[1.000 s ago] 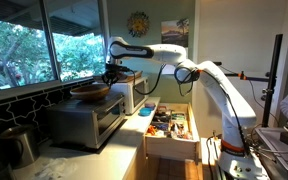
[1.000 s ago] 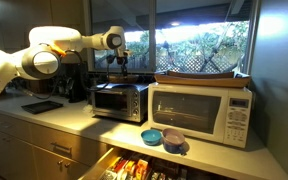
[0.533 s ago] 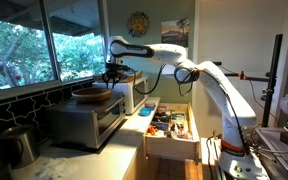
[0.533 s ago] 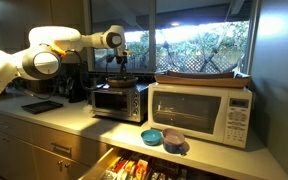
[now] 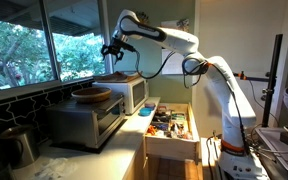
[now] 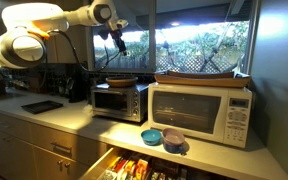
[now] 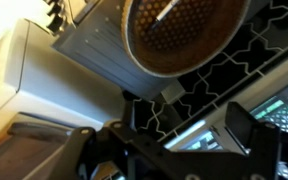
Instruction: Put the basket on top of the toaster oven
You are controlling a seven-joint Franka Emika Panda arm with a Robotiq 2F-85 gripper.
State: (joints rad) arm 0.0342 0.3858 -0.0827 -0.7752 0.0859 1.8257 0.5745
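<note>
The orange-tan woven basket (image 5: 91, 94) (image 6: 122, 81) rests on top of the silver toaster oven (image 5: 84, 122) (image 6: 119, 101) in both exterior views. My gripper (image 5: 112, 47) (image 6: 117, 32) hangs well above it, in front of the window, clear of the basket. In the wrist view the basket (image 7: 184, 35) lies far off on the oven's top (image 7: 89, 45). There the gripper (image 7: 164, 140) is open, with nothing between its fingers (image 7: 249, 125).
A white microwave (image 6: 199, 110) (image 5: 131, 90) stands beside the oven, with a brown flat tray (image 6: 204, 77) on it. Small bowls (image 6: 164, 137) sit on the counter. A drawer (image 5: 169, 125) full of items stands open below. A window is close behind.
The gripper has opened and let go of the basket, which stays on the toaster oven. The arm has then risen well above it.
</note>
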